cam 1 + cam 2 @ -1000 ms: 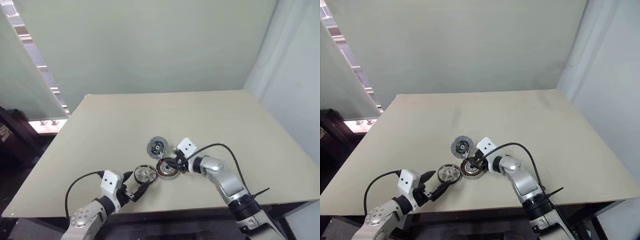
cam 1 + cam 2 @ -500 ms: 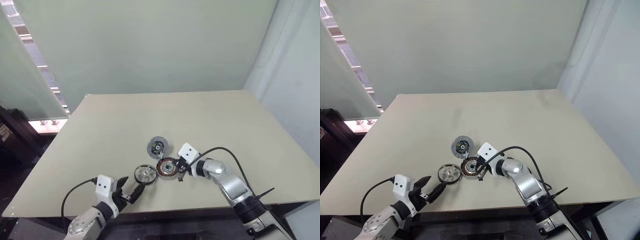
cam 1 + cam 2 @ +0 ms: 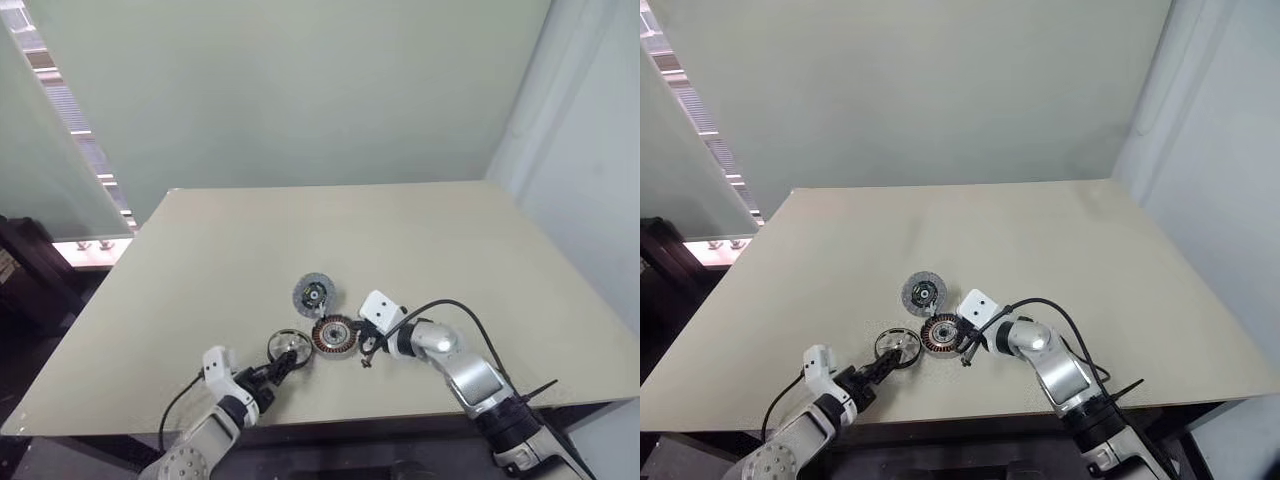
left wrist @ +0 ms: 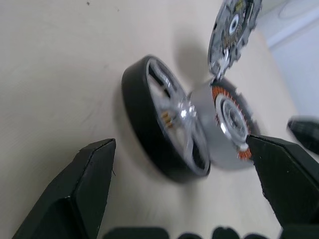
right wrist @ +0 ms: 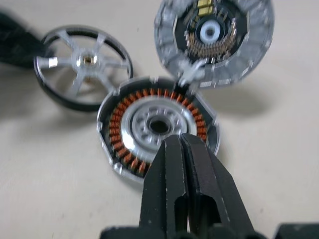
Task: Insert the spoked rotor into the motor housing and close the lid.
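The spoked rotor (image 4: 164,129), a dark ring with silvery spokes, lies on the table. My left gripper (image 4: 179,144) is open, with one black finger (image 4: 84,189) on each side of the rotor and short of it. Right beside the rotor sits the motor housing (image 5: 159,124), its copper windings facing up. The lid (image 5: 214,35) stands tilted open beyond the housing, and its edge meets the housing's rim. My right gripper (image 5: 179,142) is shut on nothing, its tips just over the near rim of the housing. From the head the rotor (image 3: 289,346), housing (image 3: 334,337) and lid (image 3: 314,294) cluster near the table's front.
The beige table (image 3: 420,250) spreads wide behind and to both sides of the parts. Its front edge runs close under both arms. A black cable (image 3: 450,305) loops over my right wrist.
My left arm dropped lower, rolled, and reached in until its fingers flank the rotor. My right gripper shut and drew back a little from the housing.
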Robot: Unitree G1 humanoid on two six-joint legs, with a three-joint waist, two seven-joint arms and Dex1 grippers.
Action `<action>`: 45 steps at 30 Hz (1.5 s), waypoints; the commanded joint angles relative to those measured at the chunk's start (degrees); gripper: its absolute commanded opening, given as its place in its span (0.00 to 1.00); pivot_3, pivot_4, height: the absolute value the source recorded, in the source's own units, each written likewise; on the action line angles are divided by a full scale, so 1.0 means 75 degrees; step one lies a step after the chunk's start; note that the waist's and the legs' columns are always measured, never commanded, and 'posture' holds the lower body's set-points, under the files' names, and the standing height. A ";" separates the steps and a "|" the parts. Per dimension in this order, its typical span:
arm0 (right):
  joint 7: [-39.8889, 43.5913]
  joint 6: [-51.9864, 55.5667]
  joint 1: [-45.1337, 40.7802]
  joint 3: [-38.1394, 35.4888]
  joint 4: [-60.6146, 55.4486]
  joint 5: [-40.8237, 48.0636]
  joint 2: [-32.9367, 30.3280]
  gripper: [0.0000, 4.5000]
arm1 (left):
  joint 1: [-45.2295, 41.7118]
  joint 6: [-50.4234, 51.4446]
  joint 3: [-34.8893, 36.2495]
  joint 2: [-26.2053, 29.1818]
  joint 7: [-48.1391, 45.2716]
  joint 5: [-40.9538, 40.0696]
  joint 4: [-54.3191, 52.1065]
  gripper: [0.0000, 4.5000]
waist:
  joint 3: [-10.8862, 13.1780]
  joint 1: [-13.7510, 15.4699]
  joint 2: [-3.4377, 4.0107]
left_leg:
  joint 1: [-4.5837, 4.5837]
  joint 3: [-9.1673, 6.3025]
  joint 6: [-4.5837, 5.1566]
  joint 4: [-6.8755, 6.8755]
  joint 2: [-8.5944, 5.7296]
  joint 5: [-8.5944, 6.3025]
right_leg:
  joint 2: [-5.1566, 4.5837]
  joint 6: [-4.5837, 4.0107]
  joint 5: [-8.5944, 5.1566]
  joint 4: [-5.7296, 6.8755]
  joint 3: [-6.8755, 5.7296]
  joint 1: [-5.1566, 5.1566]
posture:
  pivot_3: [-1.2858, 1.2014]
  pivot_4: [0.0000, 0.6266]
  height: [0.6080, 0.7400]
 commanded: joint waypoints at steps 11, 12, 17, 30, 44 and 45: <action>-0.0178 0.0017 0.0150 -0.0242 -0.0600 0.0038 -0.0079 0.00 | -0.0369 0.0245 0.0388 -0.0254 0.0171 -0.0555 0.0340 0.30 | 0.0002 0.0002 -0.0006 | -0.0003 -0.0002 -0.0003 -0.0001 -0.0003 -0.0001 | -0.0001 0.0000 0.0000 -0.0004 0.0000 0.0001 | 0.52 0.00 1.00; -0.0187 0.0016 0.0165 -0.0254 -0.0604 0.0041 -0.0084 0.00 | -0.0336 0.0209 0.0422 -0.0254 0.0121 -0.0597 0.0326 0.22 | 0.0001 0.0003 -0.0007 | -0.0003 -0.0002 -0.0003 -0.0001 -0.0003 -0.0001 | -0.0001 -0.0001 0.0000 -0.0004 0.0000 0.0001 | 0.52 0.00 1.00; -0.0236 -0.0002 0.0192 -0.0290 -0.0554 0.0067 -0.0086 0.00 | -0.0062 -0.0068 0.0758 -0.0380 -0.0173 -0.1098 0.0251 0.07 | 0.0002 -0.0005 -0.0009 | 0.0003 0.0003 -0.0006 -0.0001 0.0007 -0.0003 | 0.0000 -0.0002 -0.0001 -0.0003 0.0003 -0.0001 | 0.52 0.00 1.00; -0.0297 0.0042 0.0291 -0.0352 -0.0429 0.0042 -0.0164 0.00 | 0.0186 0.0675 0.0708 -0.0519 -0.0869 -0.3753 -0.0773 0.07 | 0.0017 0.0004 -0.0033 | -0.0022 -0.0001 -0.0008 0.0026 -0.0005 -0.0007 | -0.0007 -0.0019 -0.0012 -0.0008 -0.0002 -0.0004 | 0.52 0.00 1.00; -0.0381 0.0607 0.0799 -0.0549 -0.1031 0.0090 -0.0374 0.00 | -0.1446 0.0423 -0.0054 -0.0930 -0.0556 -0.2955 0.1121 0.07 | 0.0017 0.0006 -0.0034 | -0.0042 -0.0010 -0.0008 0.0053 -0.0008 -0.0006 | 0.0010 -0.0003 -0.0001 -0.0003 0.0001 -0.0007 | 0.52 0.00 1.00; -0.0398 0.0637 0.0830 -0.0561 -0.1078 0.0087 -0.0380 0.00 | -0.1502 0.0412 -0.0066 -0.0942 -0.0563 -0.2884 0.1231 0.07 | 0.0017 0.0006 -0.0034 | -0.0043 -0.0010 -0.0008 0.0053 -0.0008 -0.0006 | 0.0011 -0.0002 -0.0001 -0.0003 0.0000 -0.0007 | 0.52 0.00 1.00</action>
